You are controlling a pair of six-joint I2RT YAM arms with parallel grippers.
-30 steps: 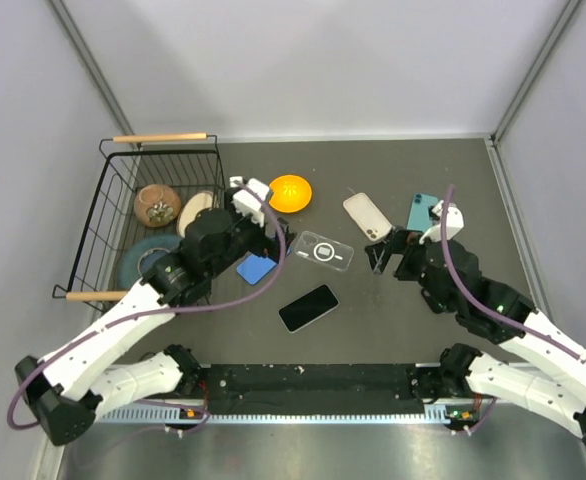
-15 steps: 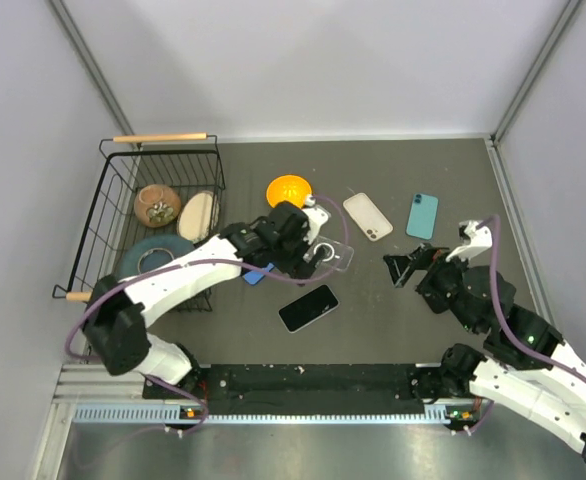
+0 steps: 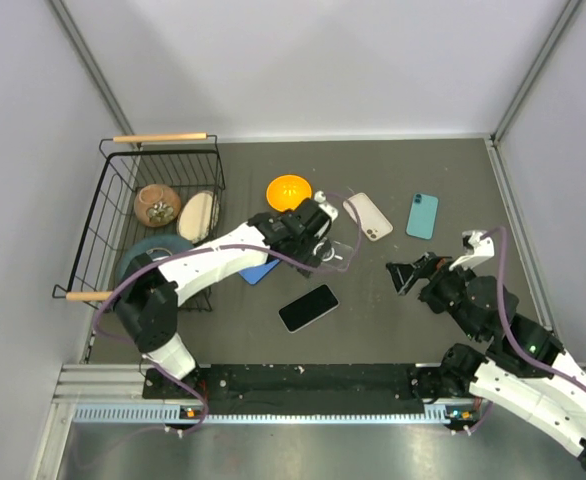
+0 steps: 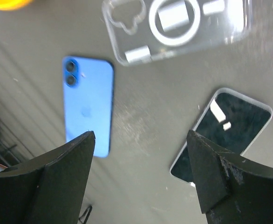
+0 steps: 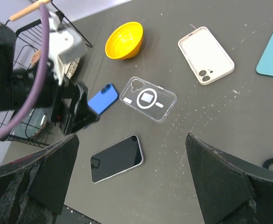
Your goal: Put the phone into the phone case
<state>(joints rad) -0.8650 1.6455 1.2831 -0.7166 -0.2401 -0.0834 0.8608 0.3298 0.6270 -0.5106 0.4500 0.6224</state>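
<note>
The phone [image 3: 308, 307] lies screen up on the dark table, in front of the centre; it also shows in the left wrist view [image 4: 222, 135] and the right wrist view [image 5: 117, 158]. The clear phone case [image 3: 341, 256] with its white ring mark lies flat just behind it, seen too in the left wrist view [image 4: 174, 23] and the right wrist view [image 5: 148, 99]. My left gripper [image 3: 318, 240] hovers open and empty over the case's left end [image 4: 141, 135]. My right gripper [image 3: 405, 272] is open and empty, right of both [image 5: 132, 140].
A blue phone [image 3: 258, 270] lies face down left of the case. A yellow bowl [image 3: 289, 190], a beige phone [image 3: 367, 216] case and a teal phone [image 3: 422, 215] lie further back. A wire basket [image 3: 108, 215] with several items stands at the left.
My left arm has come down over the case's left end. My right arm has drawn back toward the near right. The phone and case have not moved.
</note>
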